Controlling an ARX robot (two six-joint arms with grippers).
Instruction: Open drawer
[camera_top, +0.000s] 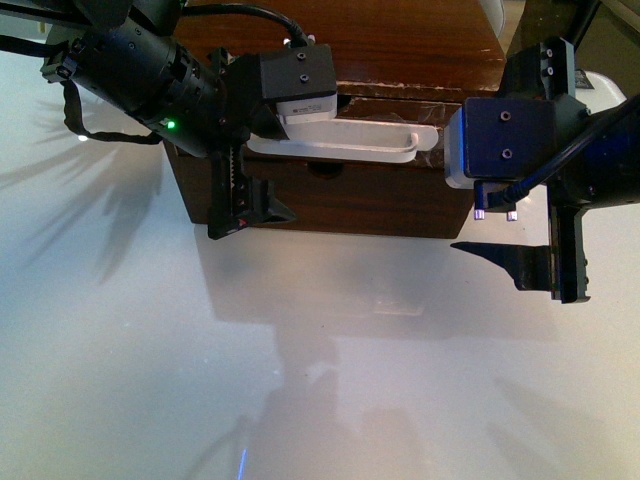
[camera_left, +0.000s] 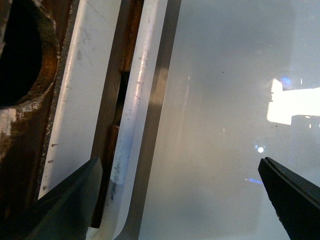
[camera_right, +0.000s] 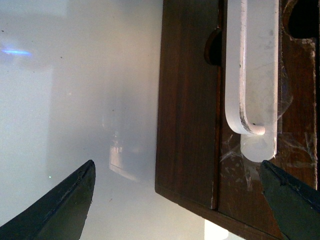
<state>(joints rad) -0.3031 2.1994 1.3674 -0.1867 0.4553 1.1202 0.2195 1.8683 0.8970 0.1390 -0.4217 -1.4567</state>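
Note:
The drawer (camera_top: 400, 110) is the upper dark brown front of a wooden box, carrying a long white bar handle (camera_top: 350, 140). My left gripper (camera_top: 270, 160) stands open at the handle's left end. In the left wrist view the handle (camera_left: 135, 110) runs just inside one finger (camera_left: 75, 200), without visible contact, and the drawer wood (camera_left: 20, 135) lies beyond it. My right gripper (camera_top: 460, 200) is open at the box's right end. The right wrist view shows the handle's end (camera_right: 252, 65) and the scratched drawer front (camera_right: 297, 90) near one finger (camera_right: 290, 200); nothing is held.
Below the drawer sits a plain handleless front (camera_top: 350, 205) with a half-round notch (camera_right: 212, 47). The box rests on a glossy white table (camera_top: 320, 350). The box top (camera_top: 380, 40) runs back behind both arms. A white object (camera_top: 600, 85) lies at the far right.

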